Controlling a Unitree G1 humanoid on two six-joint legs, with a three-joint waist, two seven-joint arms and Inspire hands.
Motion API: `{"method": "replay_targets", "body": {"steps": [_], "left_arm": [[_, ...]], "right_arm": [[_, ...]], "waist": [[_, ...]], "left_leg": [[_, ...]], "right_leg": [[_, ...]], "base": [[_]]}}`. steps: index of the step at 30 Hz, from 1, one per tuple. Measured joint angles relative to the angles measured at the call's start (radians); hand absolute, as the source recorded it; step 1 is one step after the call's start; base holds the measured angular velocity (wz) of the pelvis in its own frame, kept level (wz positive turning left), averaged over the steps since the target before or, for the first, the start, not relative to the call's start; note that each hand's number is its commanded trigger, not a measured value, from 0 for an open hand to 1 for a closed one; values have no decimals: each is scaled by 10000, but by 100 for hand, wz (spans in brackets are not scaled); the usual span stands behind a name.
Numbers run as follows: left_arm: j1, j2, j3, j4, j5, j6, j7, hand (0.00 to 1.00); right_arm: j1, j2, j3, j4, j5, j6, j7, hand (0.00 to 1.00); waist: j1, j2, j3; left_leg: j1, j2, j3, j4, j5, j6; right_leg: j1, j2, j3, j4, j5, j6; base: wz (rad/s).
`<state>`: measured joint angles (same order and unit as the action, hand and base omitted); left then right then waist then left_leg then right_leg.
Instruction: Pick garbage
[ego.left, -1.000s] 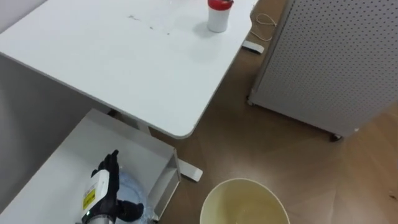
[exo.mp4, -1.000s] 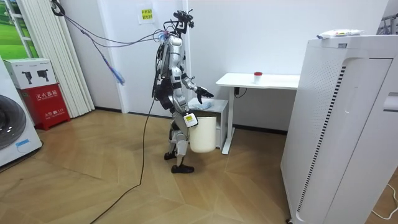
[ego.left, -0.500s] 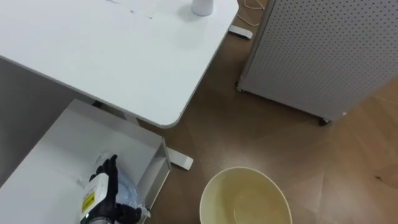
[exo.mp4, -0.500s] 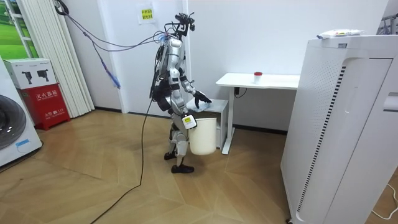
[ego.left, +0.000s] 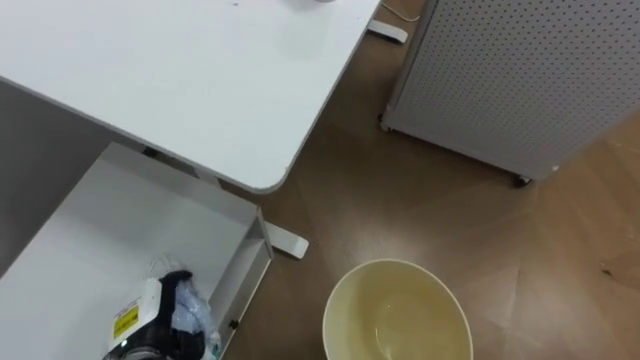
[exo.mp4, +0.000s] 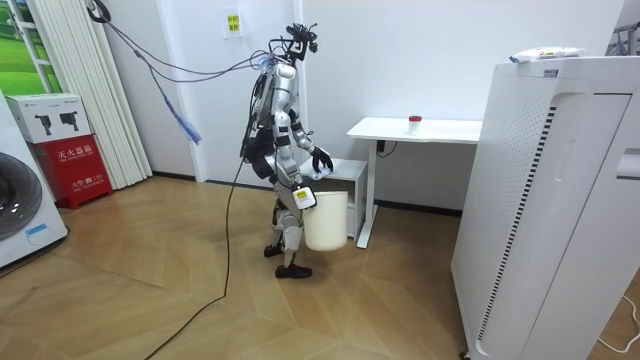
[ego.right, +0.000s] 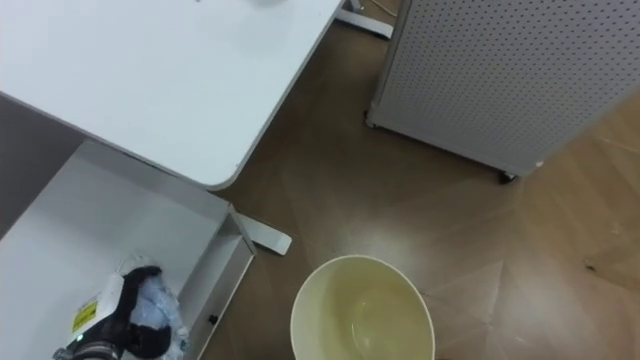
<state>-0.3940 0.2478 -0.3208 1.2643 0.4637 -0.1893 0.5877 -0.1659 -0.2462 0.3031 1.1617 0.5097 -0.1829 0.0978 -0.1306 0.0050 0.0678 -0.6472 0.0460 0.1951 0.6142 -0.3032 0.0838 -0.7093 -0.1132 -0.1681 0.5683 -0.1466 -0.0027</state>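
A crumpled bluish-white piece of plastic garbage lies on the low white cabinet beside the desk. My left hand comes in from the lower left, and its dark fingers are curled over the plastic. In the right eye view the same hand is starting to close around the garbage. A cream round bin hangs open-topped from my right hand right below me, with nothing in it. In the room view I stand at the desk's left end, my left hand over the cabinet and my right hand low, holding the bin.
A white desk overhangs the cabinet. A white perforated panel on castors stands at the far right. Bare wooden floor lies between them. In the room view a red-capped container sits on the desk and a tall white unit stands at the right.
The whole eye picture has shifted as the camera tipped down. My left hand's fingers, straight before, have curled over the plastic, and the hand has drawn back toward me.
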Motion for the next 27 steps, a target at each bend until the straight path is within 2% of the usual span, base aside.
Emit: {"method": "replay_targets", "body": {"steps": [7,13,17,23,27], "left_arm": [[238,-37,-158,15,23,508,118,100],[371,-50,-190,48,-41,553,192,100],[357,-133,-157,36,-461,493,174,100],[448,-738,-305,-370,-800,132,-113,100],[677,-1177,-479,-1168,-785,-253,-183,100]], "right_arm": [[-9,3,202,1,4,74,-238,100],[-100,13,430,2,67,85,-398,100],[-186,98,724,7,4,5,-415,100],[-207,140,783,92,-36,-128,-545,100],[-300,298,775,224,-122,-339,-540,100]], "waist": [[28,17,-25],[40,20,-28],[69,31,-29],[274,23,-24],[262,-25,7]], "left_leg": [[270,-27,134,-346,60,-32],[305,-5,141,-445,100,-73],[320,125,169,-391,101,-81],[336,129,173,-419,102,-81],[354,120,205,-435,109,-89]], "right_leg": [[126,-8,25,-158,8,8],[140,-26,-1,-227,17,-9],[272,122,-14,-475,139,-52],[302,93,-43,-496,186,-48],[281,74,-10,-440,184,-49]], "base": [[-4],[0],[-6],[1],[0]]}}
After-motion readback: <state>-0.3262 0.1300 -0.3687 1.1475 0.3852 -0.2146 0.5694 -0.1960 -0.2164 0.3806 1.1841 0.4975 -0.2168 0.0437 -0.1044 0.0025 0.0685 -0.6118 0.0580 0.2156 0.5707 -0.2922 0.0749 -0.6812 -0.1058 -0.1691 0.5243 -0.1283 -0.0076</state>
